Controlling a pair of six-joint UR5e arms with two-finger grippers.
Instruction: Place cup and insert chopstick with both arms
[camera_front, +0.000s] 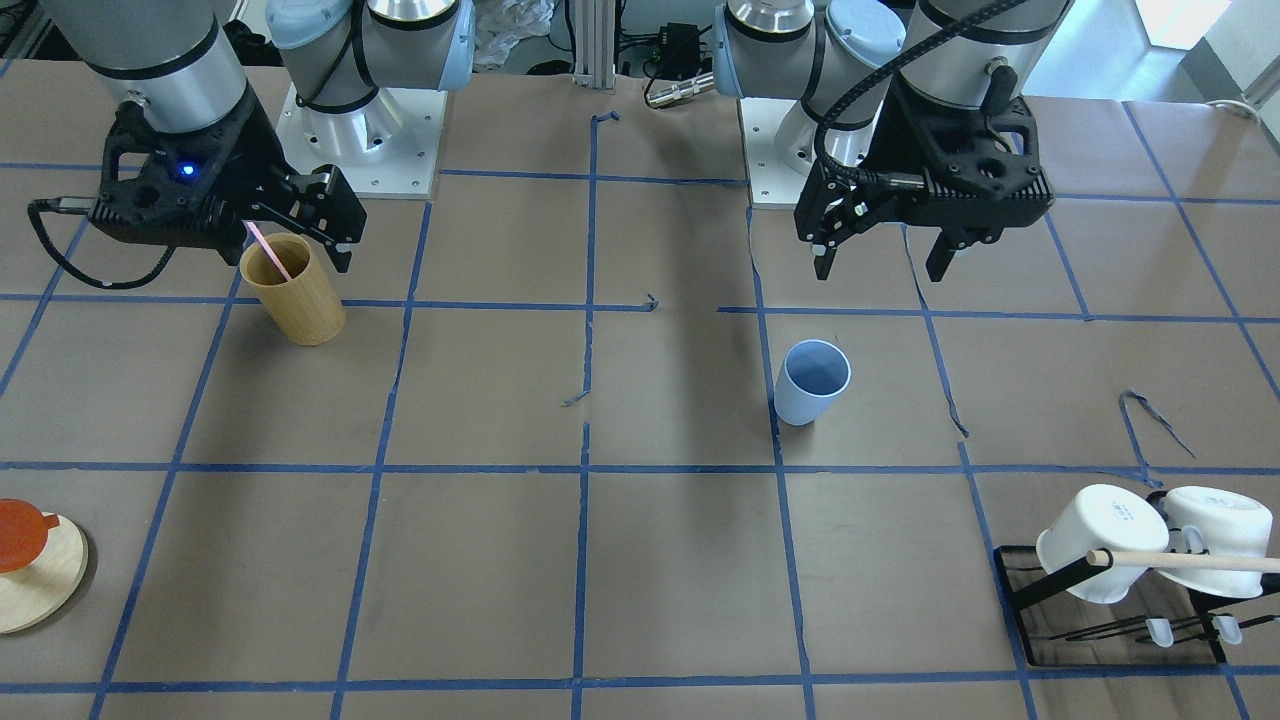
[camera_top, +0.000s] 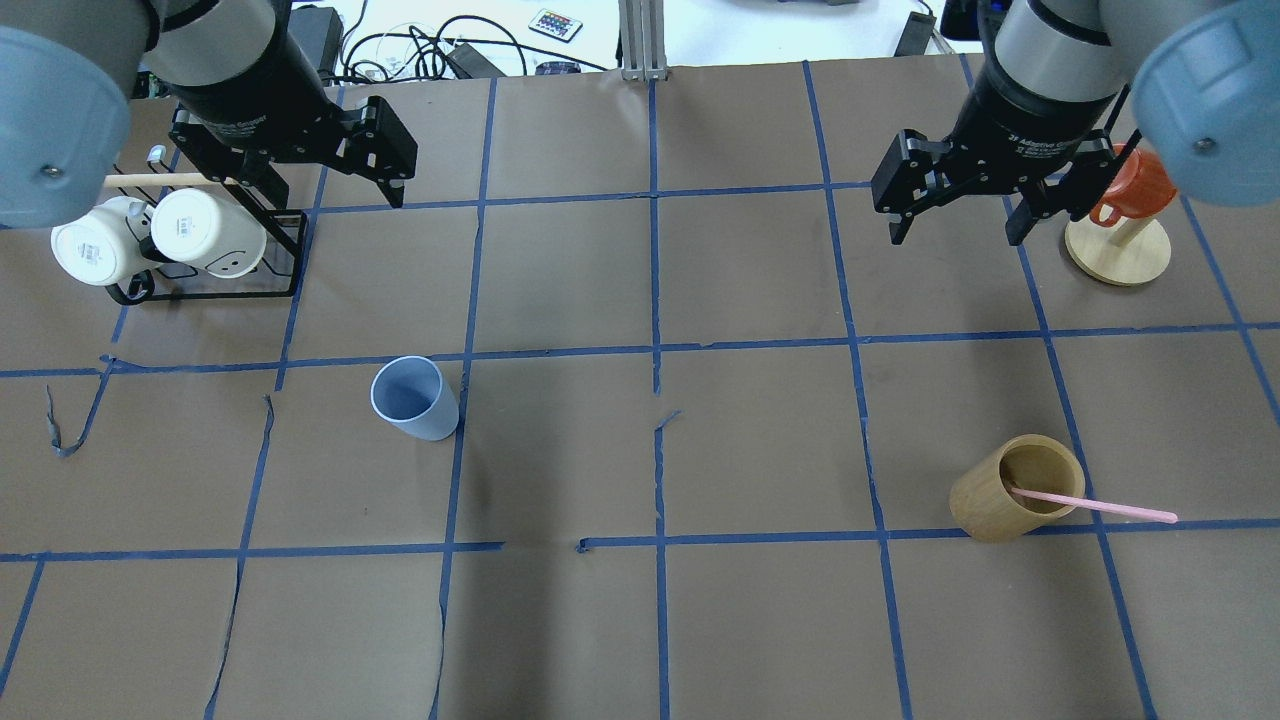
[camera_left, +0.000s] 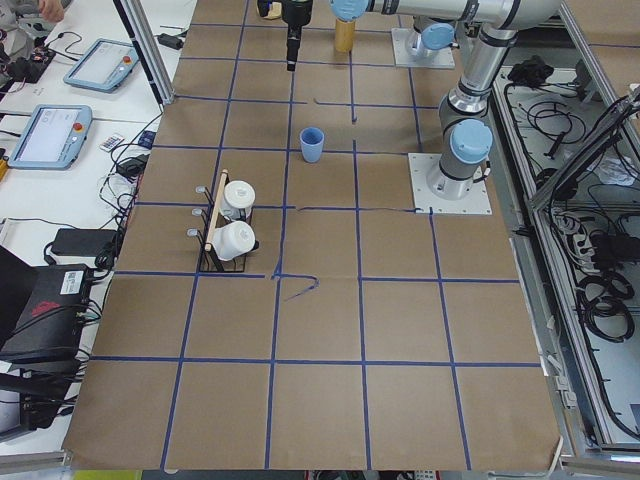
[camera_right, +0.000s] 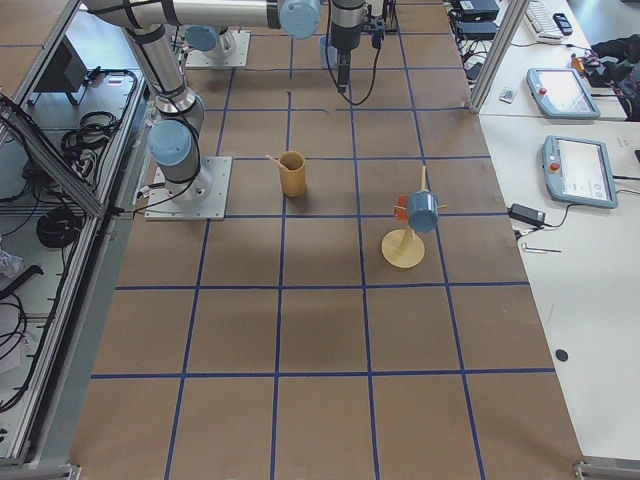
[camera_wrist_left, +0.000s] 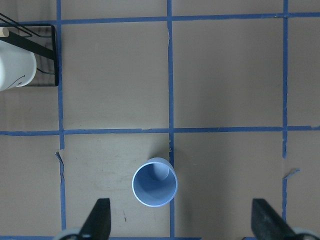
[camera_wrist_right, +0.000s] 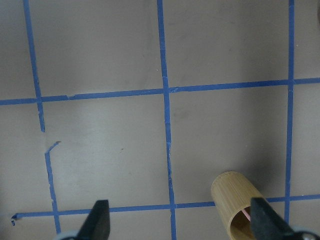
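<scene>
The pale blue cup (camera_top: 415, 400) stands upright on the brown table, left of centre; it also shows in the front view (camera_front: 810, 385) and the left wrist view (camera_wrist_left: 155, 182). The pink chopstick (camera_top: 1100, 505) leans in a tan wooden cylinder (camera_top: 1015, 490) at the near right, its top sticking out over the rim (camera_front: 268, 250). My left gripper (camera_top: 335, 190) is open and empty, high above the table beyond the cup. My right gripper (camera_top: 955, 235) is open and empty, high and beyond the cylinder. In the right wrist view the cylinder (camera_wrist_right: 235, 207) sits at the bottom edge.
A black rack (camera_top: 290, 250) with two white mugs and a pale wooden rod (camera_top: 150, 181) stands at the far left, under the left arm. A round wooden stand (camera_top: 1118, 250) with an orange mug (camera_top: 1130, 190) is at the far right. Blue tape lines grid the table.
</scene>
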